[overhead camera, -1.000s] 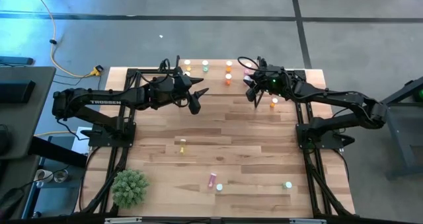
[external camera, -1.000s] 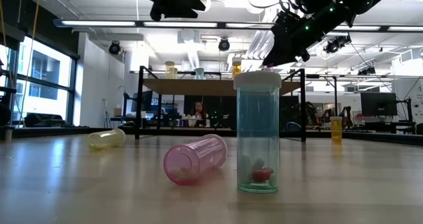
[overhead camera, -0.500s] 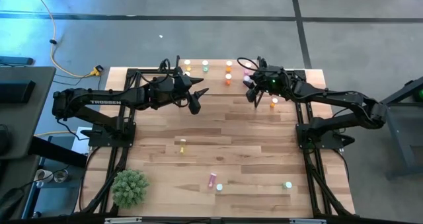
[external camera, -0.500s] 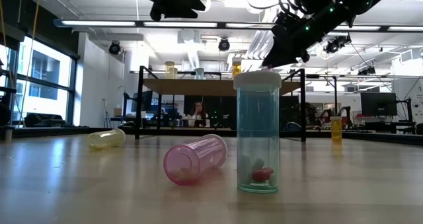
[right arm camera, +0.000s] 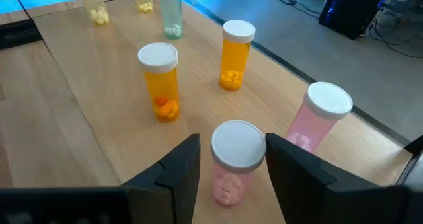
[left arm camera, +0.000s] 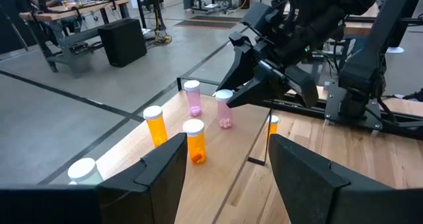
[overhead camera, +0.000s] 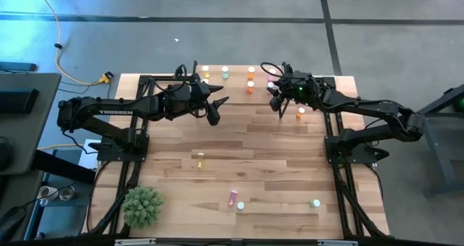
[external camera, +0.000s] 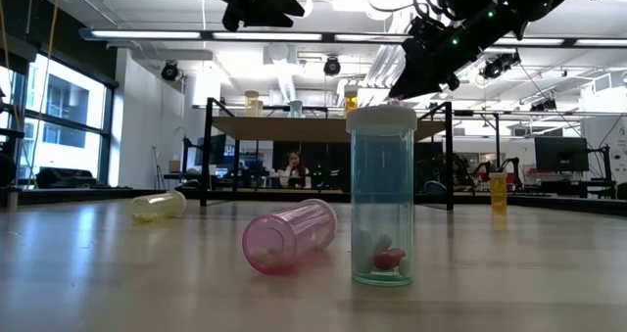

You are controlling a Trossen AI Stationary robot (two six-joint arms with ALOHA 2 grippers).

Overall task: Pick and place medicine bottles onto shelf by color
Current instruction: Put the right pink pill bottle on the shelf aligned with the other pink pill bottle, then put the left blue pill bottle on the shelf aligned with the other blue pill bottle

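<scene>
The shelf (overhead camera: pixel 235 79) stands at the table's far edge with yellow, green, orange and pink bottles upright on it. My right gripper (overhead camera: pixel 275 99) is over the shelf's right end, part open around a pink bottle (right arm camera: pixel 236 174) with a white cap, beside another pink bottle (right arm camera: pixel 320 118) and two orange ones (right arm camera: pixel 160 82). My left gripper (overhead camera: pixel 217 108) hangs open and empty above the table, just in front of the shelf's left half. Loose bottles lie and stand on the table. My right gripper has let go of the pink bottle, its white cap (right arm camera: pixel 238 145) still between the two fingers (right arm camera: pixel 182 168). The fingers come slanting down from the table's near right side. The bottle is upright with its base on the shelf board (right arm camera: pixel 99 118).
On the table, an orange bottle (overhead camera: pixel 301 113) stands near the right gripper. A yellow bottle (overhead camera: pixel 200 159) lies mid-table, and a pink one (overhead camera: pixel 233 197) lies beside a standing teal one (overhead camera: pixel 241 205). A green bottle (overhead camera: pixel 315 202) stands at near right, a plant (overhead camera: pixel 142 206) at near left.
</scene>
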